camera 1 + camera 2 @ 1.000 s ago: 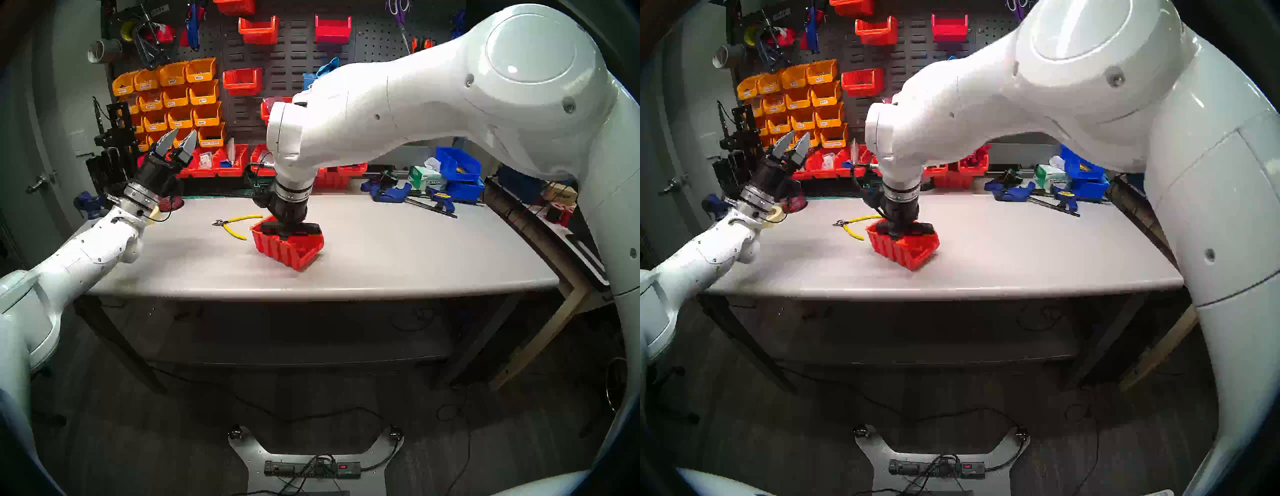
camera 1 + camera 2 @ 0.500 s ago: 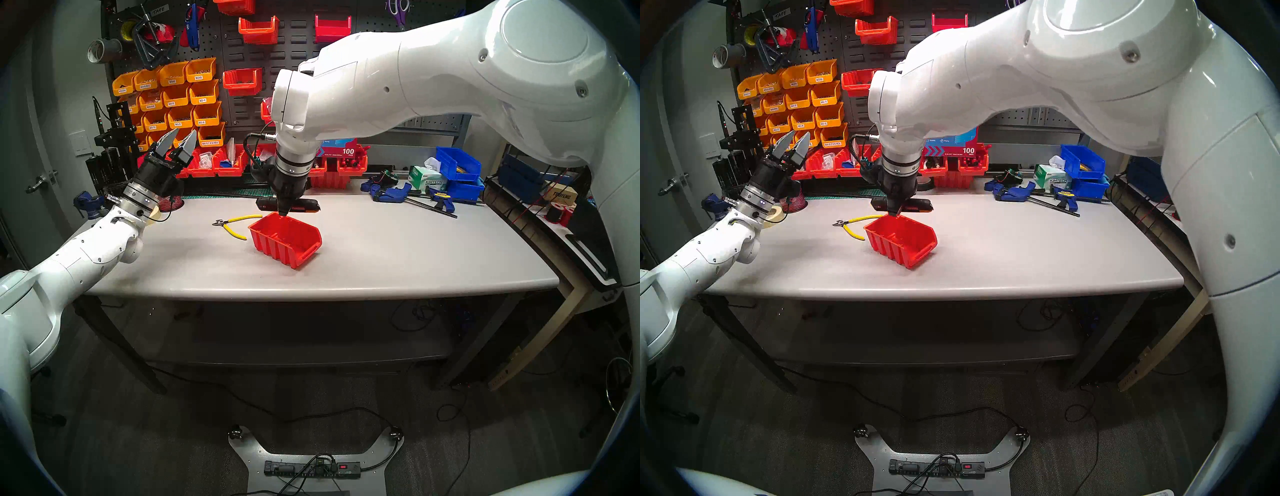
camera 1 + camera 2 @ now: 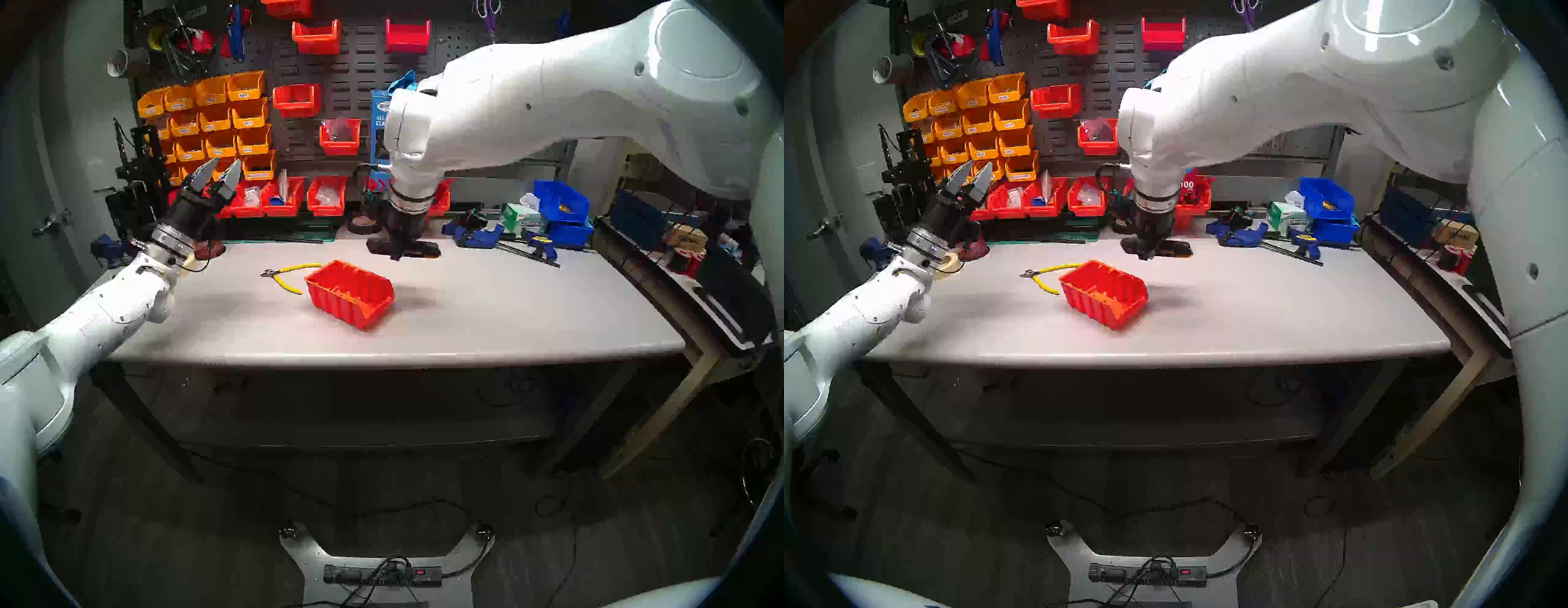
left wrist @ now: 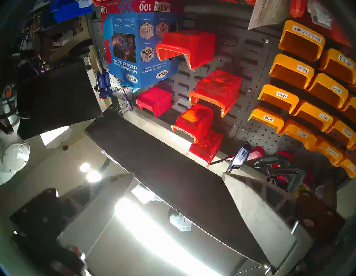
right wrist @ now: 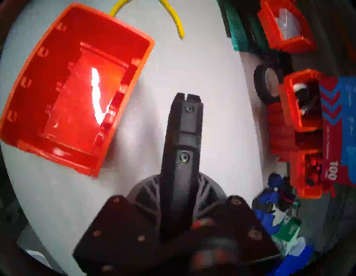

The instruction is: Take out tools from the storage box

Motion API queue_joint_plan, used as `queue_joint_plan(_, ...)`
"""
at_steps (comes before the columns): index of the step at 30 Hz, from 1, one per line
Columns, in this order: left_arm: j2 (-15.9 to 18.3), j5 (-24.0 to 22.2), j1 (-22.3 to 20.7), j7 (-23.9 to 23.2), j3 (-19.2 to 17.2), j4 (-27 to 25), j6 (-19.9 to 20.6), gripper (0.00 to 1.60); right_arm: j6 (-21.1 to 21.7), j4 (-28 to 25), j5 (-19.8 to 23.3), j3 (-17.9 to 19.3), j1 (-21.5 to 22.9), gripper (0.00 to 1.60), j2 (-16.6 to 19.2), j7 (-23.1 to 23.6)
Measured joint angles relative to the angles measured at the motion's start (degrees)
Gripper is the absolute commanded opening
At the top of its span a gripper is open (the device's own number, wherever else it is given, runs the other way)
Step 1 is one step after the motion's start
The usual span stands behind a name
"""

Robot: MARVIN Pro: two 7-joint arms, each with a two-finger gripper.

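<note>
Risk lies mainly in the grip: the black knife (image 3: 405,249) is clamped crosswise at its middle by the right gripper (image 3: 396,254) and hangs above the table (image 3: 509,305), just behind and to the right of the red box (image 3: 350,293), so it could be tilted or dropped if set down carelessly. The box looks empty, the yellow pliers (image 3: 286,276) lie beside it, and the left gripper (image 3: 217,170) is spread wide and holds nothing.

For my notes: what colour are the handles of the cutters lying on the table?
Yellow. The cutters show best in the left head view, beside the red box.
</note>
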Motion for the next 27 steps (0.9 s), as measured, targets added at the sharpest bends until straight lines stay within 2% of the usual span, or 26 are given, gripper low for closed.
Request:
queue_joint_plan(9,0.0,0.0,0.0,0.0,-0.02,0.02,0.0,1.6,0.74,-7.57,4.68,0.2,-0.12,0.0,3.7,-7.78)
queue_joint_plan(18,0.0,0.0,0.0,0.01,-0.02,0.03,0.0,1.6,0.06,-8.83,7.45,0.22,-3.1,0.0,4.61,-12.36)
queue_joint_plan(23,-0.01,0.0,0.0,0.01,-0.02,0.03,0.0,1.6,-0.4,-7.55,8.27,-0.11,-5.43,0.63,4.47,-13.1)
queue_joint_plan(26,-0.01,0.0,0.0,0.01,-0.02,0.03,0.0,1.6,-0.49,-6.65,8.62,-0.21,-5.9,0.81,4.21,-13.28)
queue_joint_plan(27,-0.01,0.0,0.0,0.01,-0.02,0.03,0.0,1.6,-0.5,-6.42,8.72,-0.3,-6.05,1.2,4.1,-13.3)
